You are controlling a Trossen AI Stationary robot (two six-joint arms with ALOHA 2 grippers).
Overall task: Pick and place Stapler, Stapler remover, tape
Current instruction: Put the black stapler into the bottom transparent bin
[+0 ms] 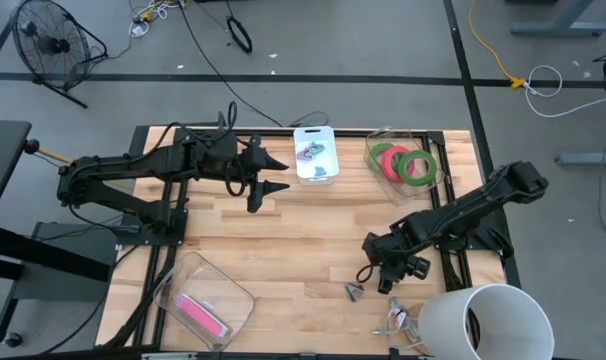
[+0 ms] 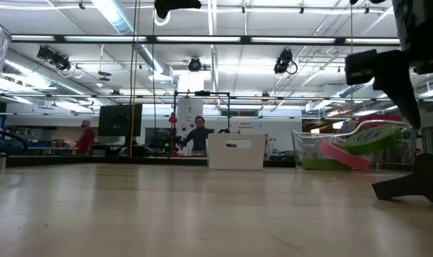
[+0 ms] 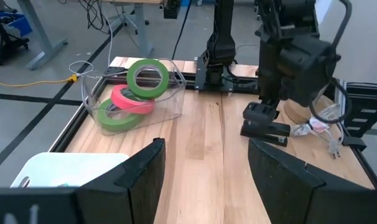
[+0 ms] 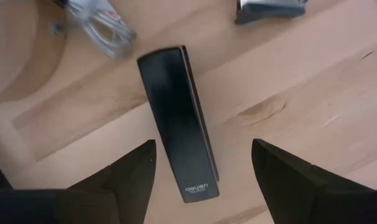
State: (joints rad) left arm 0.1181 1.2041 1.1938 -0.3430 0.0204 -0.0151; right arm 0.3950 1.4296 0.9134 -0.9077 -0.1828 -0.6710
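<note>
The right gripper [image 4: 204, 171] hangs released above the black stapler [image 4: 178, 121], which lies flat on the table [image 1: 293, 240]. The stapler looks rigid, fairly heavy and smooth; gripping across its narrow mid-body seems best. The left gripper [image 3: 207, 168], also released, waits near the white bin [image 1: 315, 155].

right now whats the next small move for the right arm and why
Probably lower the right end effector straight down and close on the black stapler. Its fingers are open and the stapler lies on the wood table between them, not yet gripped. The left end effector waits open near the white bin.
</note>
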